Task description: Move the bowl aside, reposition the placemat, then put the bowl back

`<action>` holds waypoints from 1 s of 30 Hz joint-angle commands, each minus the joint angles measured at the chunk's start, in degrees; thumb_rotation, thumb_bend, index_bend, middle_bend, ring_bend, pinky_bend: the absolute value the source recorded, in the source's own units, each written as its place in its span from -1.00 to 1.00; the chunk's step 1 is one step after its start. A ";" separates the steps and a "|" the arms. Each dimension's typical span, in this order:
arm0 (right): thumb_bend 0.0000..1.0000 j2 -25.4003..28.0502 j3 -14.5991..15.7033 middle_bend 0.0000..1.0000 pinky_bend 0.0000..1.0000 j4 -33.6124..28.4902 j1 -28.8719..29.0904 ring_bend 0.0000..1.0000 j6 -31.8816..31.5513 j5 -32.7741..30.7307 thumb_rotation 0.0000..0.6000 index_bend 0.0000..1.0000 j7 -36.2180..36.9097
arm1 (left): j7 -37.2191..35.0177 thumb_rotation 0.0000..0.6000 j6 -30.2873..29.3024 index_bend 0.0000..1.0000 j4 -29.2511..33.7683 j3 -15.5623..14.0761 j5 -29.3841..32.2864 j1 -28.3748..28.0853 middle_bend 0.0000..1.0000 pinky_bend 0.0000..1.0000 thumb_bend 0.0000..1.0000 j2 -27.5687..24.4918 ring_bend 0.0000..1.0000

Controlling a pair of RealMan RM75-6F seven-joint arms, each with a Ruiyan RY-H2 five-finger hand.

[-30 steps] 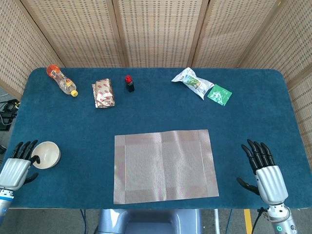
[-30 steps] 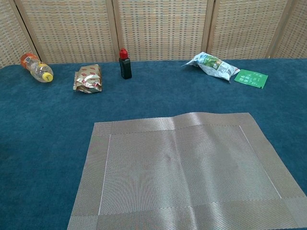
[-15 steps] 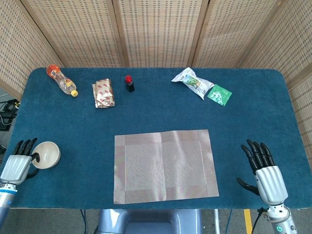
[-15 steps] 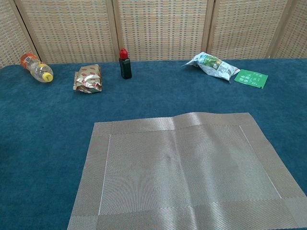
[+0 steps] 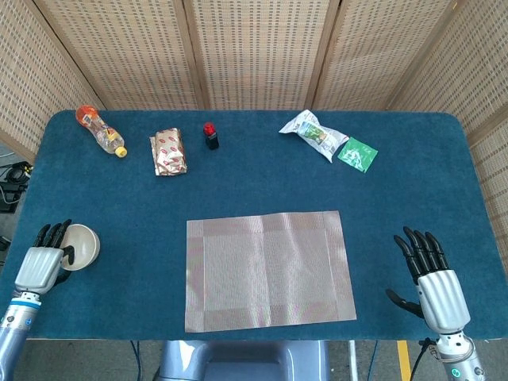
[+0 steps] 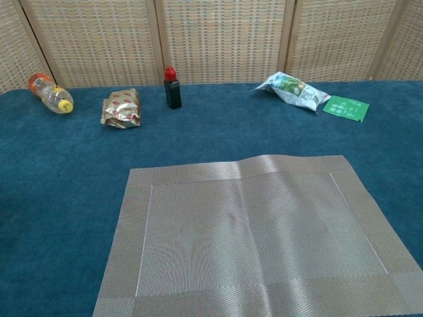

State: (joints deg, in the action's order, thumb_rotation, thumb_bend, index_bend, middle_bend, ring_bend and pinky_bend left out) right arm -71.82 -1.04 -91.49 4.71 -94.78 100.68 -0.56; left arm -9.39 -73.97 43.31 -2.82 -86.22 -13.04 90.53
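Observation:
The small white bowl point(image 5: 82, 244) is at the table's left front and tilts up on its side. My left hand point(image 5: 44, 260) grips its left rim, fingers curled over the edge. The grey woven placemat point(image 5: 268, 270) lies flat in the middle front of the blue table and fills the lower chest view point(image 6: 254, 231), with a slight crease along its far edge. Far right of the mat, near the front edge, my right hand point(image 5: 429, 274) holds nothing and its fingers are spread. Neither hand nor the bowl shows in the chest view.
Along the back lie a plastic bottle point(image 5: 101, 132), a foil snack packet point(image 5: 169, 152), a small black bottle with a red cap point(image 5: 210, 136), a white-green bag point(image 5: 313, 133) and a green sachet point(image 5: 357, 154). A wicker screen stands behind the table.
My left hand has shifted right and closed on the bowl's rim. The bowl, flat on the table before, now tilts and sits slightly farther back. The right hand and mat are unchanged.

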 commanded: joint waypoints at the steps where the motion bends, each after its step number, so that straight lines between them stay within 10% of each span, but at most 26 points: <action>1: -0.69 0.04 0.04 -1.00 -1.00 -0.03 -0.02 -1.00 0.00 0.05 1.00 -0.96 0.03 | 0.05 1.00 -0.35 0.35 -0.01 0.08 -0.19 0.14 -1.00 -1.00 0.00 0.07 -1.00; 13: -0.69 0.25 0.01 -1.00 -1.00 -0.22 -0.05 -1.00 0.07 0.00 1.00 -0.96 0.20 | 2.54 1.00 -2.79 0.37 6.34 0.86 -2.84 -1.80 -1.00 -1.00 0.01 -2.18 -1.00; 30: -0.69 1.76 -1.83 -1.00 -1.00 -0.13 0.40 -1.00 1.39 -4.05 1.00 -0.96 3.68 | 28.48 1.00 8.11 0.33 38.99 7.74 -5.63 -17.43 -1.00 -1.00 -0.01 -2.82 -1.00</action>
State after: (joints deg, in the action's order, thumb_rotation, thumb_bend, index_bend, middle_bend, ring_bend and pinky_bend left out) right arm -70.23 -2.72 -91.64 5.07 -93.51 96.89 2.83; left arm 14.53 -69.69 78.11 3.07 -92.52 -27.20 86.52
